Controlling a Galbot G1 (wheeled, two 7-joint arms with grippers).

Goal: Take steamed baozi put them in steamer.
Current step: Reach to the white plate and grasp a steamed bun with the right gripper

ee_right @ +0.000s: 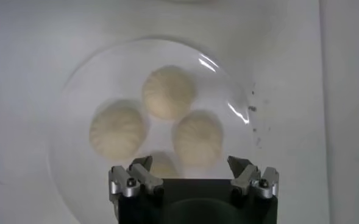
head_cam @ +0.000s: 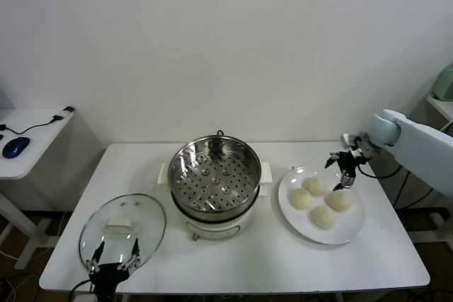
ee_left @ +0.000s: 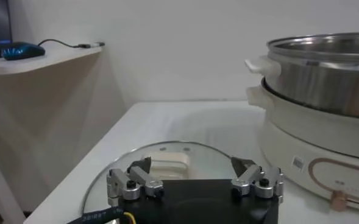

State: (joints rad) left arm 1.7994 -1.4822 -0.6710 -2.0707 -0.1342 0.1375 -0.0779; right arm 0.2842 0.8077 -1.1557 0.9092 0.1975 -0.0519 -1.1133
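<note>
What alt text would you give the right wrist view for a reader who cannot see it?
The open right gripper hangs above a white plate holding four baozi, its fingers spread over the nearest ones and touching none. The plate sits on a white table.

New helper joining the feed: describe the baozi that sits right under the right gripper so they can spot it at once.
Find the white table, then the white plate to the right of the steamer. Four baozi sit on it; yours is the rightmost, directly beneath the open right gripper.
</note>
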